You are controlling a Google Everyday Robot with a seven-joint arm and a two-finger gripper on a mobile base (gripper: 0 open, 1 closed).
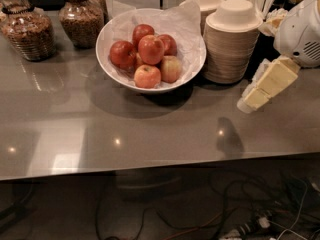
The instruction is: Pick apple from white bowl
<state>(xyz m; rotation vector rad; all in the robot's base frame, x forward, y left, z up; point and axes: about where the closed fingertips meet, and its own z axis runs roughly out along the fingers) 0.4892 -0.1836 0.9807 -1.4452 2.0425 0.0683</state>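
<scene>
Several apples (151, 49) fill the white bowl (105, 51) on the counter (100, 129); my pincer (252, 100) hovers well to its right, wide open.

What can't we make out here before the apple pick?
Camera view, the only one:
1. The hand is at the right edge, beside the stacked paper bowls; its arm is cut off by the frame.
2. The apples in the white bowl: the upper ones hide any beneath, so the count is unsure.
3. The left jar: its top is cut off by the upper edge.
</scene>
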